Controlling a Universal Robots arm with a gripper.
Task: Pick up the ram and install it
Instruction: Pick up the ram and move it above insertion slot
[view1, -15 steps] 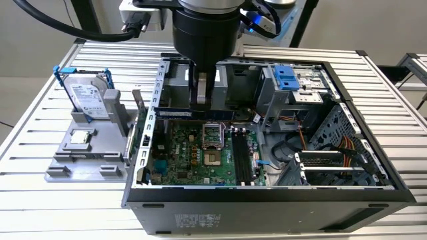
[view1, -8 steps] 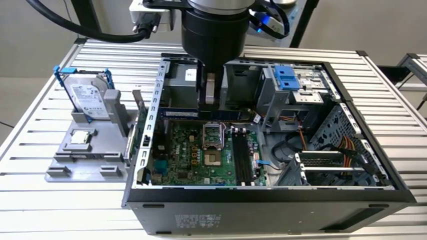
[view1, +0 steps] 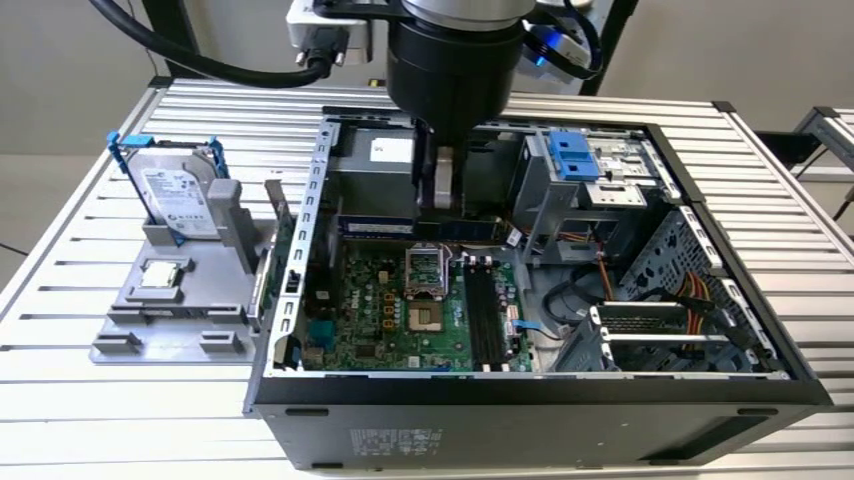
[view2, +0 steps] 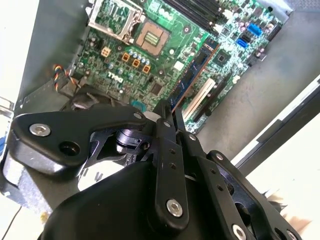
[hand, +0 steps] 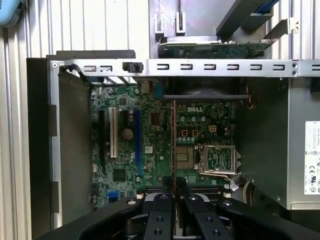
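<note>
Pickup looked done: the black two-finger gripper (view2: 168, 109) was clamped on the thin bluish-green ram stick (view2: 194, 74), held edge-on above the green motherboard (hand: 150, 150) inside the open grey metal computer case (view1: 315, 230), upper centre of the exterior view. Seating it in the long black slots (view1: 483, 320) remained, by my judgement.

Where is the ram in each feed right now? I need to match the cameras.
Exterior view: the ram is a level bluish strip under the tool, inside the case.
Second wrist view: the ram slants out from the tool across the motherboard.
First wrist view: the ram is edge-on, a thin line beside the socket.
Shared landmark: the CPU socket.
</note>
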